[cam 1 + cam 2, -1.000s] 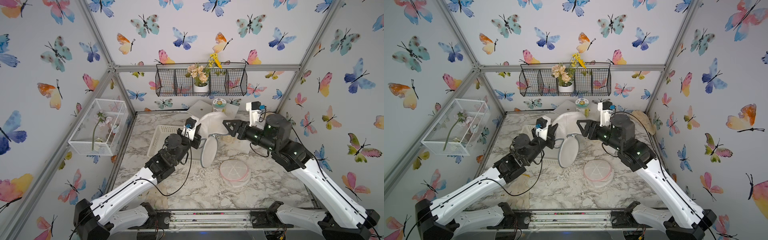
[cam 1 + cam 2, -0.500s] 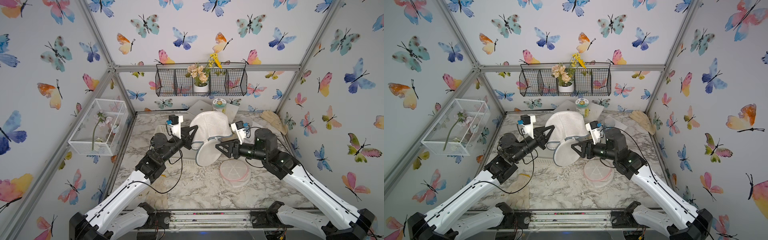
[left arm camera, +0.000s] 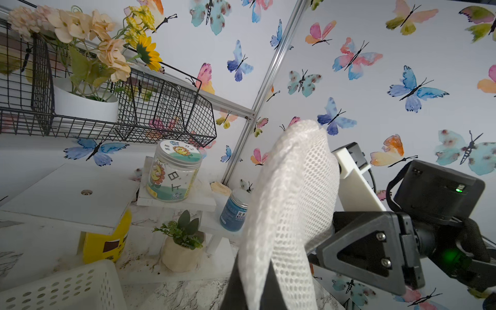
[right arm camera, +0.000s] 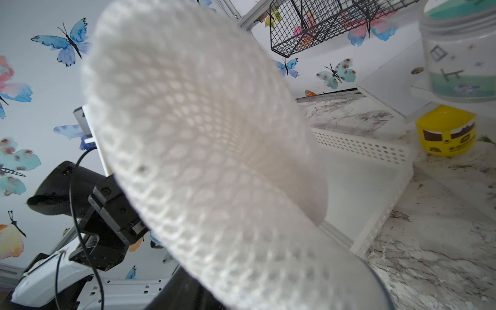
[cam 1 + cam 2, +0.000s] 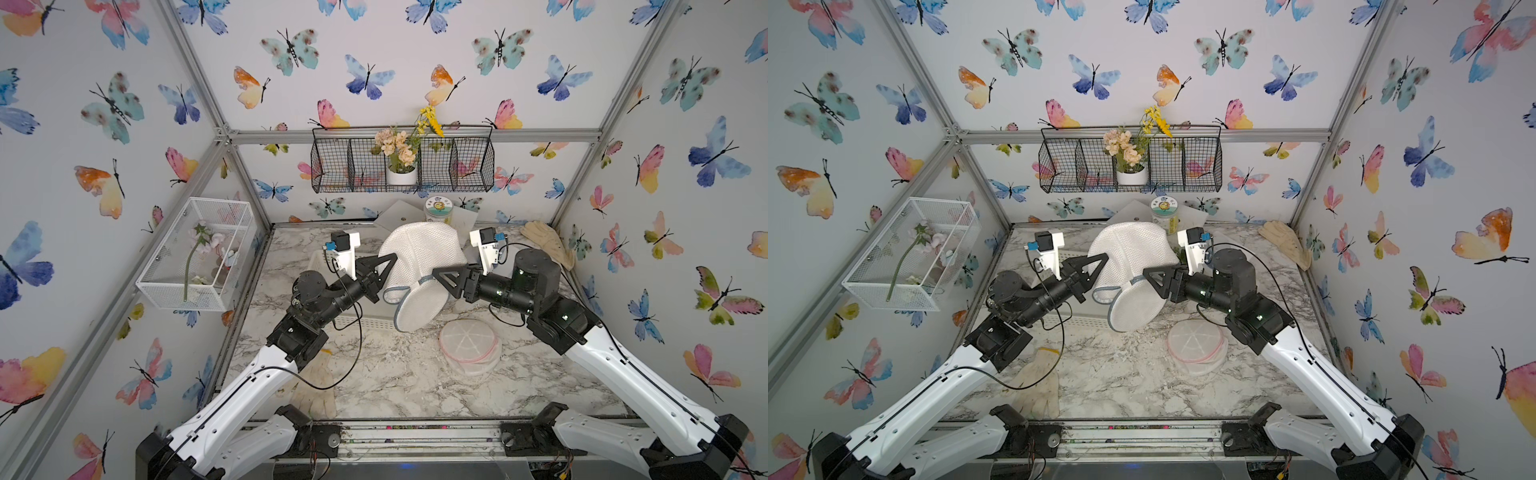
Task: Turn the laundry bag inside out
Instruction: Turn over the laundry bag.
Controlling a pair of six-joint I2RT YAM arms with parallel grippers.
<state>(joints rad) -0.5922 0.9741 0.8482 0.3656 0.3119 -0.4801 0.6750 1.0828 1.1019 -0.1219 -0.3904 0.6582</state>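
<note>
So in both top views the white mesh laundry bag [image 5: 420, 259] [image 5: 1129, 253] was held up over the desk [image 5: 395, 382], slung between the two arms toward the back. The left gripper [image 5: 385, 272] had its jaws clamped on the bag's edge. The right gripper [image 5: 437, 277] sat at the blue-trimmed rim, and I couldn't tell if its jaws were together or apart. In the left wrist view, the laundry bag [image 3: 290, 201] stuck straight out of the pinched jaws. In the right wrist view, the laundry bag [image 4: 201, 134] filled the frame and hid the jaws.
</note>
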